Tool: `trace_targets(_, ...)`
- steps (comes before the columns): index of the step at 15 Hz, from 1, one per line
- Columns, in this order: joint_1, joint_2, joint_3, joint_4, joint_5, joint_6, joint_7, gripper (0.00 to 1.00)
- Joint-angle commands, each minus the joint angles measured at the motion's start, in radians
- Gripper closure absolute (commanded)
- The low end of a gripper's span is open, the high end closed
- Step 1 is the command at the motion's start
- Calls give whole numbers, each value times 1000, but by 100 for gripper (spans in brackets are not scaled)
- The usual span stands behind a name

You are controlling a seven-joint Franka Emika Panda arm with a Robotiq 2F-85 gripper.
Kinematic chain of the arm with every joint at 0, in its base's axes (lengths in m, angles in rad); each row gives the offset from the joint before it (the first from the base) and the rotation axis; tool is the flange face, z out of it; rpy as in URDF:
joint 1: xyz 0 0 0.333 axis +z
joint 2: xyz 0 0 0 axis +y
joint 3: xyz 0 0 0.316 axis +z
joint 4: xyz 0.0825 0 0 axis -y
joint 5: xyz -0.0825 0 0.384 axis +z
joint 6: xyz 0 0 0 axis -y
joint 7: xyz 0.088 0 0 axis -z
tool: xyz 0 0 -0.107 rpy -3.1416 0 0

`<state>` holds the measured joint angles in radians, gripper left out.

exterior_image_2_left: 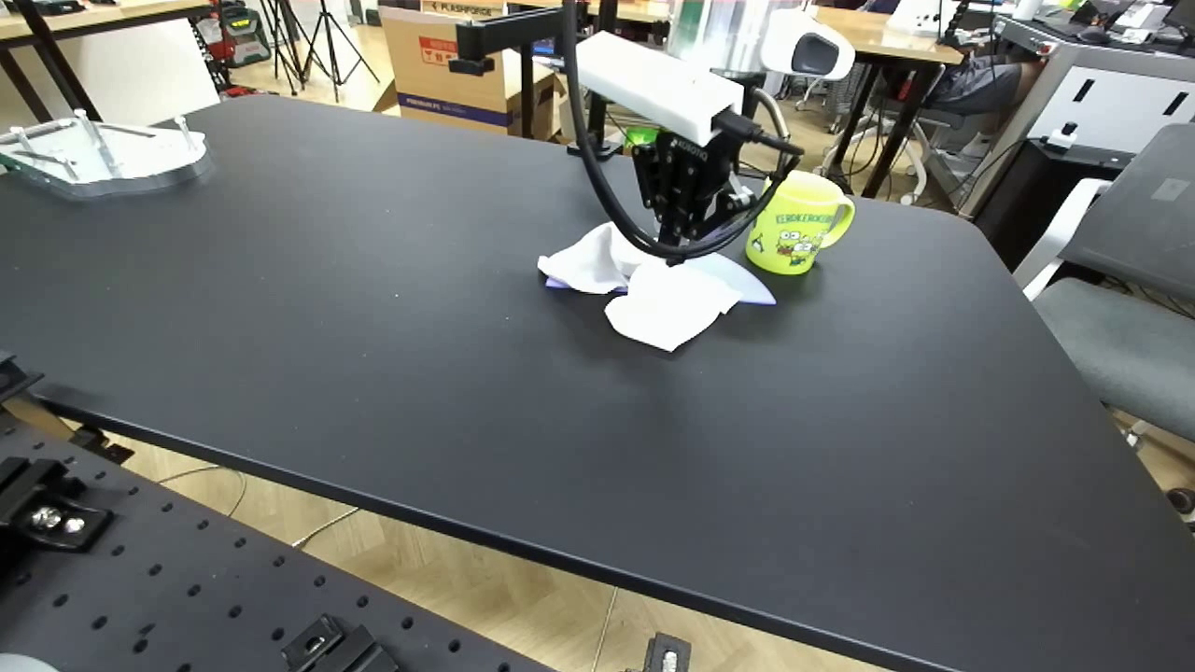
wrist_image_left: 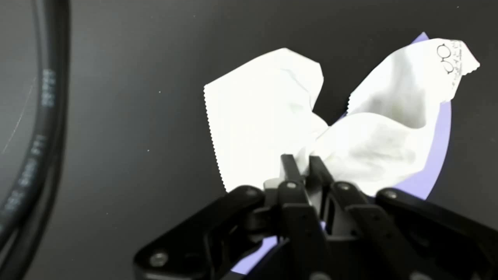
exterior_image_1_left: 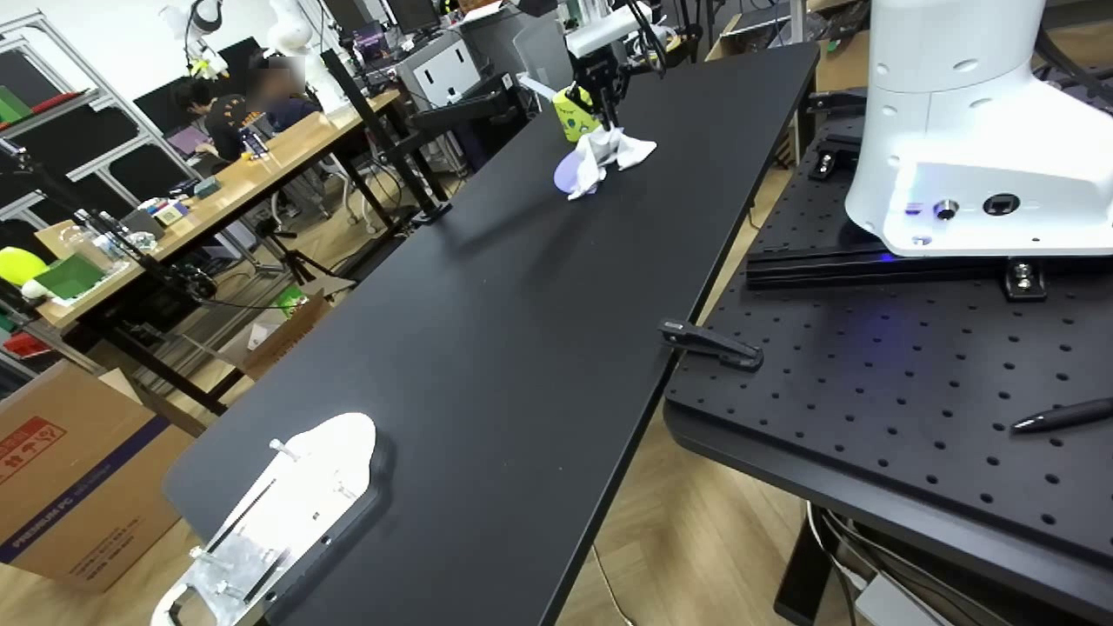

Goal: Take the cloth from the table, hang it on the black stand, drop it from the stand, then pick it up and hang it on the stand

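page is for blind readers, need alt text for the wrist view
A black gripper is at a rumpled white cloth on a black table, fabric showing in the narrow gap between its jaws; whether it is pinched is unclear. The cloth partly covers a flat lilac piece.

There are two fingers (wrist_image_left: 291, 169) at one cloth (wrist_image_left: 280, 124), with one lilac flat piece (wrist_image_left: 426, 181) and one black worktop (exterior_image_2_left: 467, 420) beneath the cloth. Near the cloth stands one yellow-green mug (exterior_image_2_left: 794, 224); on the worktop, well apart from the cloth, is one white oblong object (exterior_image_1_left: 300, 504), and one black stand (exterior_image_1_left: 396, 149) rises at the edge, also apart from the cloth. Well away from the cloth — off the worktop — one perforated plate (exterior_image_1_left: 869, 374) carries one white robot base (exterior_image_1_left: 965, 130) and one pen (exterior_image_1_left: 1065, 416).
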<state>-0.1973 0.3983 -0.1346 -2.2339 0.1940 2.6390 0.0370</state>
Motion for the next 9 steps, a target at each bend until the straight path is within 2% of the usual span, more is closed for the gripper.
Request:
trace_targets(1, -6, -17, 11, 17, -1, -42, -9, 100)
trace_targets(5, 29, -85, -6, 22, -50, -145, 31, 99)
trace_targets(9, 76, -177, -14, 86, -140, -353, 105, 99)
